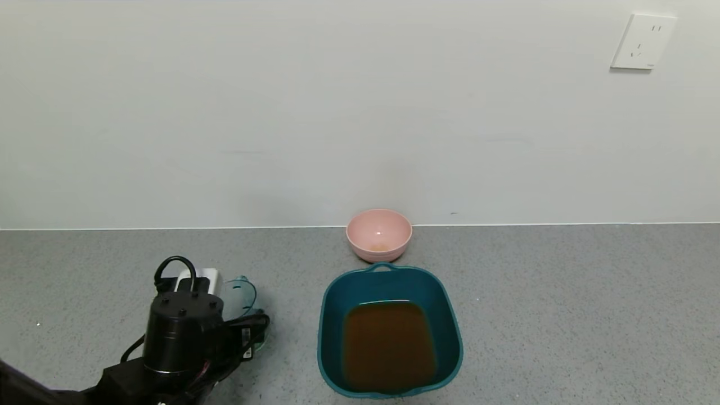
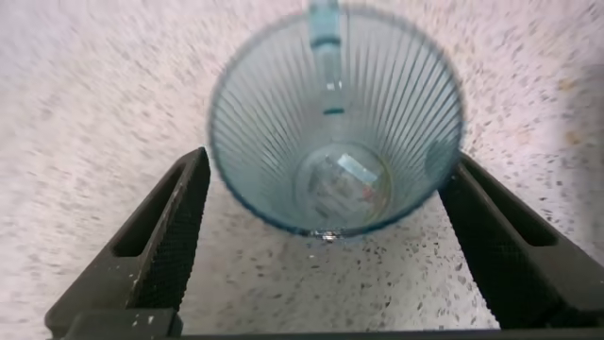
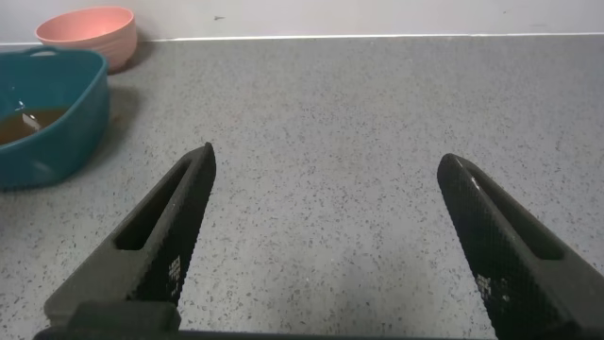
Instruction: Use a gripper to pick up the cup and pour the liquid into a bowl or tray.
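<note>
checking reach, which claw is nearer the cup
Left. The left claw has the cup between its open fingers. The right claw hangs over bare counter, to the right of the teal basin.

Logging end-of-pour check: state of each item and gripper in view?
cup: upright on the counter, empty, between the open fingers
left gripper: open, around the cup, not clamping it
teal basin: holds brown liquid
pink bowl: upright, only a small residue inside
right gripper: open, holding nothing, over the counter
</note>
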{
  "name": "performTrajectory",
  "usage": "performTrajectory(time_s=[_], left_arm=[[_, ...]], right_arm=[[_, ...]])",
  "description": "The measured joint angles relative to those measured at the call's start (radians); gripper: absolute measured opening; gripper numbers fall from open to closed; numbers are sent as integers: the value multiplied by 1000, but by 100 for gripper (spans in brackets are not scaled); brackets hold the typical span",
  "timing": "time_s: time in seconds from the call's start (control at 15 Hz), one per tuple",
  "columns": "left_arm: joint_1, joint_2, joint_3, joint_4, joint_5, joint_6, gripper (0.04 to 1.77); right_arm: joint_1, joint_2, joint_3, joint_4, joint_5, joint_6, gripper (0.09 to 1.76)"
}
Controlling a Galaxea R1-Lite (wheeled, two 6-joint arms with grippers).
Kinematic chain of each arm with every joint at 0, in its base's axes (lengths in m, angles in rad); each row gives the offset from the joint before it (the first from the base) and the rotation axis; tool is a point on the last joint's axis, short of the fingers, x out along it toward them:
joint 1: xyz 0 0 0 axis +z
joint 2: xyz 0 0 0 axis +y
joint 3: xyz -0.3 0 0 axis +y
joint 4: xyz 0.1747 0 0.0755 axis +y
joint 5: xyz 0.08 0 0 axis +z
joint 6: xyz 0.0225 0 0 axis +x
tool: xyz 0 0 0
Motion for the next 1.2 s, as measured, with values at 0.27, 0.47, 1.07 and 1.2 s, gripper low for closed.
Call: performTrajectory(time_s=[0.27, 0.47, 1.07, 1.2], left_arm=[[0, -139, 63, 6, 0, 72, 169], [0, -239, 84, 85, 0, 98, 170], [-4, -700, -72, 693, -7, 104, 171], [-4, -802, -107, 805, -3, 107, 171]], right_arm=[[0, 0, 0, 0, 1, 0, 171], [0, 0, 0, 0, 0, 0, 171], [0, 0, 0, 0, 0, 0, 171], [0, 0, 0, 0, 0, 0, 171]])
